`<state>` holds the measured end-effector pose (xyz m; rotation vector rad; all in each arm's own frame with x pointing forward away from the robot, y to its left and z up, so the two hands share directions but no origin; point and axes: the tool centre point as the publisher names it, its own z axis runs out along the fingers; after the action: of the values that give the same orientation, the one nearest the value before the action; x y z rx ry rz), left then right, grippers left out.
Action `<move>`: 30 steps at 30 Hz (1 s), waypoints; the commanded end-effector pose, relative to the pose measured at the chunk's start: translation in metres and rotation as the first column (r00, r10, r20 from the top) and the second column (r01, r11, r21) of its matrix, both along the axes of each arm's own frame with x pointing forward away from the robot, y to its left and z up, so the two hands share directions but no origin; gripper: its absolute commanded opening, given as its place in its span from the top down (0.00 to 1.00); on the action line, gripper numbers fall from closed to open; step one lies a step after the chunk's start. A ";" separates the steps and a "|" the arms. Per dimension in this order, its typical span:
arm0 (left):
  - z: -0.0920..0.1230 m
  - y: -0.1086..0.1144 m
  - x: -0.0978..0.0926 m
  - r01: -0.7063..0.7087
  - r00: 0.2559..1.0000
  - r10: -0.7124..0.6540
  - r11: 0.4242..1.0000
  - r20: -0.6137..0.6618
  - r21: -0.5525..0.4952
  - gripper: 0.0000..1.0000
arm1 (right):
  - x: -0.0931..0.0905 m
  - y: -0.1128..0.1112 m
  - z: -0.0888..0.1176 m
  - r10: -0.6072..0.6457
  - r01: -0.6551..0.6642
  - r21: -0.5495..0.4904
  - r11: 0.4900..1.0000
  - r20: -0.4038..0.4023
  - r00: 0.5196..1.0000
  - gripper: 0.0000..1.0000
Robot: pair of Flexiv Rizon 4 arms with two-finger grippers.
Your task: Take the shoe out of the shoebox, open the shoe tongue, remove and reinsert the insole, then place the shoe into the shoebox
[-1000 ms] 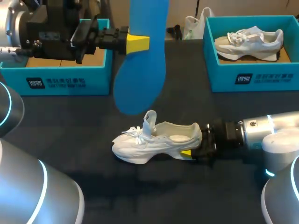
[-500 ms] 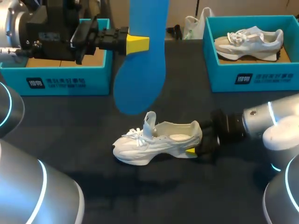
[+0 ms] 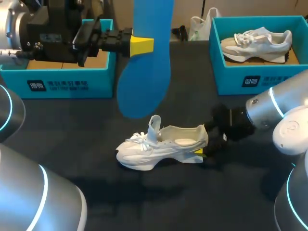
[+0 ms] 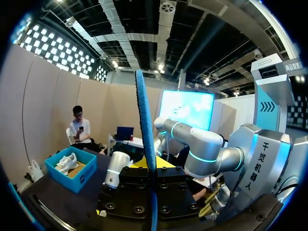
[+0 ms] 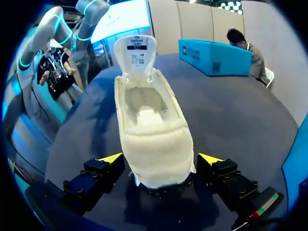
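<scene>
The shoe (image 3: 161,144) lies unmoved on the worktop (image 3: 192,202), tongue (image 3: 154,126) up. At its heel the right hand (image 5: 161,158) now stands wide open, touching neither side, its arm swung back. I judge the hold released. Above the shoe, the left hand (image 3: 142,44) stays clamped on the blue insole (image 3: 144,72), so reinsertion seems next.
</scene>
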<state>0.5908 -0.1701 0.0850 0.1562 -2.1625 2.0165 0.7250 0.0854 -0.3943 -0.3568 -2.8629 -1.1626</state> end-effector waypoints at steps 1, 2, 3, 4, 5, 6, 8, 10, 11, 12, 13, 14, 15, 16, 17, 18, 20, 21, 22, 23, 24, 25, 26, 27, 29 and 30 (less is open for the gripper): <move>0.000 -0.001 0.001 0.001 1.000 -0.001 1.000 0.000 0.002 1.00 | -0.003 0.001 0.015 0.018 -0.034 -0.281 0.959 -0.060 0.998 0.00; 0.000 -0.001 0.001 0.001 1.000 -0.001 1.000 0.000 0.002 1.00 | -0.004 0.001 0.018 0.021 -0.042 -0.307 0.951 -0.069 0.997 0.00; 0.000 -0.001 0.001 0.001 1.000 -0.001 1.000 0.000 0.002 1.00 | -0.004 0.001 0.020 0.023 -0.046 -0.330 0.943 -0.074 0.997 0.00; 0.000 -0.001 0.001 0.001 1.000 -0.001 1.000 0.000 0.002 1.00 | -0.004 0.001 0.023 0.022 -0.050 -0.355 0.934 -0.081 0.996 0.00; 0.000 -0.001 0.001 0.001 1.000 -0.001 1.000 0.000 0.002 1.00 | -0.004 0.001 0.026 0.023 -0.054 -0.379 0.924 -0.086 0.996 0.00; 0.000 -0.001 0.001 0.001 1.000 -0.001 1.000 0.000 0.002 1.00 | -0.004 0.001 0.028 0.023 -0.058 -0.402 0.914 -0.092 0.996 0.00; 0.000 -0.001 0.001 0.001 1.000 -0.001 1.000 0.000 0.002 1.00 | -0.003 0.000 0.031 0.009 -0.059 -0.464 0.884 -0.110 0.994 0.00; 0.000 -0.001 0.001 0.001 1.000 -0.001 1.000 0.000 0.002 1.00 | -0.002 0.001 0.035 -0.001 -0.064 -0.502 0.862 -0.128 0.992 0.00; 0.000 -0.001 0.001 0.001 1.000 -0.001 1.000 0.000 0.002 1.00 | -0.002 0.002 0.037 -0.012 -0.065 -0.542 0.838 -0.137 0.990 0.00; 0.000 -0.001 0.001 0.001 1.000 -0.001 1.000 0.000 0.002 1.00 | -0.002 0.003 0.040 -0.019 -0.067 -0.565 0.822 -0.146 0.989 0.00; 0.000 -0.001 0.001 0.001 1.000 -0.001 1.000 0.000 0.002 1.00 | -0.001 0.003 0.042 -0.027 -0.063 -0.580 0.812 -0.145 0.989 0.00; 0.000 -0.001 0.001 0.001 1.000 -0.001 1.000 0.000 0.002 1.00 | -0.001 0.003 0.045 -0.049 -0.053 -0.615 0.786 -0.148 0.988 0.00; 0.000 -0.001 0.001 0.001 1.000 -0.001 1.000 0.000 0.002 1.00 | 0.000 0.004 0.048 -0.057 -0.060 -0.650 0.757 -0.158 0.986 0.00; 0.000 -0.001 0.001 0.001 1.000 -0.001 1.000 0.000 0.002 1.00 | 0.000 0.005 0.050 -0.059 -0.062 -0.661 0.748 -0.159 0.985 0.00; 0.000 -0.001 0.001 0.001 1.000 -0.001 1.000 0.000 0.002 1.00 | 0.000 0.007 0.052 -0.069 -0.061 -0.685 0.726 -0.161 0.985 0.00; 0.000 -0.001 0.001 0.001 1.000 -0.001 1.000 0.000 0.002 1.00 | 0.000 0.008 0.053 -0.073 -0.070 -0.705 0.706 -0.171 0.983 0.00; 0.000 -0.001 0.001 0.001 1.000 -0.001 1.000 0.000 0.002 1.00 | -0.001 0.012 0.055 -0.083 -0.074 -0.732 0.678 -0.176 0.981 0.00; 0.000 -0.001 0.001 0.001 1.000 -0.001 1.000 0.000 0.002 1.00 | -0.001 0.014 0.056 -0.089 -0.080 -0.749 0.657 -0.183 0.979 0.00; 0.000 -0.001 0.001 0.001 1.000 -0.001 1.000 0.000 0.002 1.00 | -0.001 0.015 0.056 -0.087 -0.083 -0.752 0.654 -0.184 0.979 0.00; 0.000 -0.001 0.001 0.001 1.000 -0.001 1.000 0.000 0.002 1.00 | -0.001 0.016 0.057 -0.093 -0.081 -0.764 0.640 -0.182 0.979 0.00; 0.000 -0.001 0.001 0.001 1.000 -0.001 1.000 0.000 0.002 1.00 | -0.001 0.017 0.058 -0.098 -0.087 -0.781 0.619 -0.187 0.978 0.00; 0.000 -0.001 0.001 0.001 1.000 -0.001 1.000 0.000 0.002 1.00 | -0.002 0.018 0.058 -0.099 -0.088 -0.787 0.611 -0.187 0.977 0.00; 0.000 -0.001 0.001 0.001 1.000 -0.001 1.000 0.000 0.002 1.00 | -0.002 0.019 0.059 -0.100 -0.088 -0.789 0.608 -0.186 0.978 0.00; 0.000 -0.001 0.001 0.001 1.000 -0.001 1.000 0.000 0.002 1.00 | -0.002 0.020 0.059 -0.108 -0.087 -0.797 0.598 -0.188 0.976 0.00; 0.000 -0.001 0.001 0.001 1.000 -0.001 1.000 0.000 0.002 1.00 | -0.003 0.020 0.059 -0.118 -0.084 -0.803 0.591 -0.188 0.975 0.00; 0.000 -0.001 0.001 0.001 1.000 -0.001 1.000 0.000 0.002 1.00 | -0.003 0.020 0.059 -0.118 -0.083 -0.802 0.591 -0.188 0.975 0.00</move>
<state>0.5909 -0.1703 0.0851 0.1561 -2.1627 2.0164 0.7219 0.1001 -0.3358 -0.5221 -3.0136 -0.4528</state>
